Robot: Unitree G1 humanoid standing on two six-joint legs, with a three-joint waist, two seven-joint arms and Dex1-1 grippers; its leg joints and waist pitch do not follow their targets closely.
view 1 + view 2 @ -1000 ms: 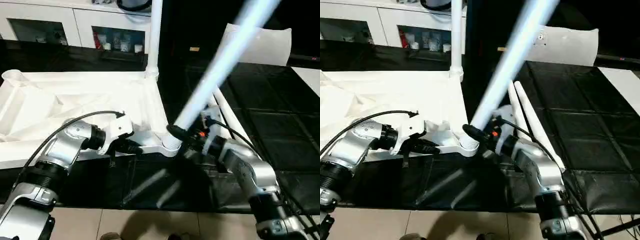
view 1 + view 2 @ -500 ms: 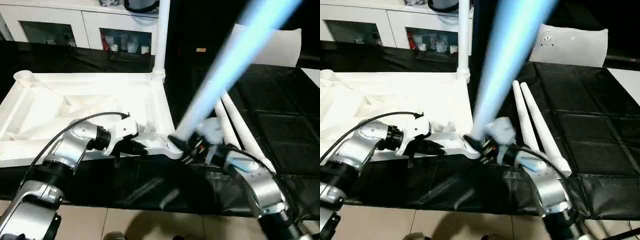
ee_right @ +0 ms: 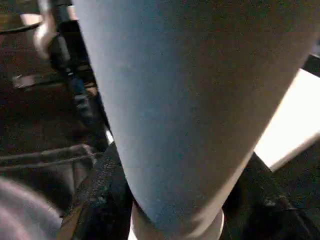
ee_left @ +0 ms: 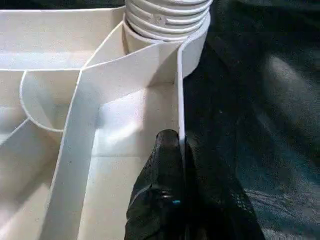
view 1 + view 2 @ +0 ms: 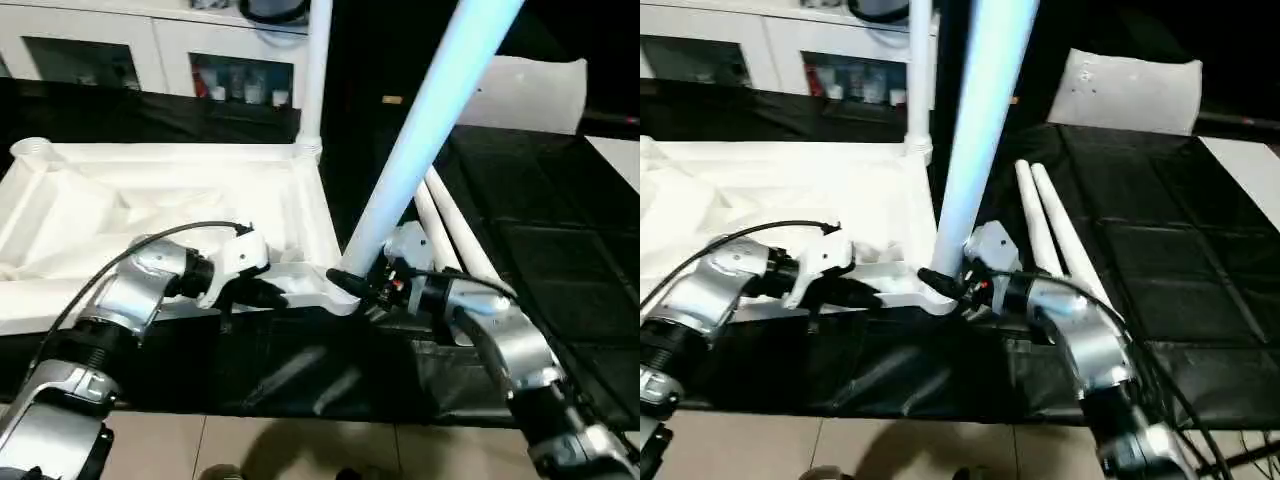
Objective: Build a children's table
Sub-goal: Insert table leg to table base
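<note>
The white tabletop lies upside down, ribs up, on a black mat. One white leg stands upright in its far right corner socket. A second leg rises steeply from the near right corner socket, leaning to the right. My right gripper is shut on this leg just above its base, and in the right wrist view the leg stands between the black fingers. My left gripper is shut on the tabletop's near rim, its finger pinching the thin wall beside the socket.
Two loose legs lie side by side on the black mat right of the tabletop. A white cabinet with dark compartments stands behind. A white pillow-like slab sits at the back right. The far left corner socket is empty.
The leg in my right gripper has swung from a strong lean towards upright, its base staying at the near right socket. My left gripper has kept its hold on the rim.
</note>
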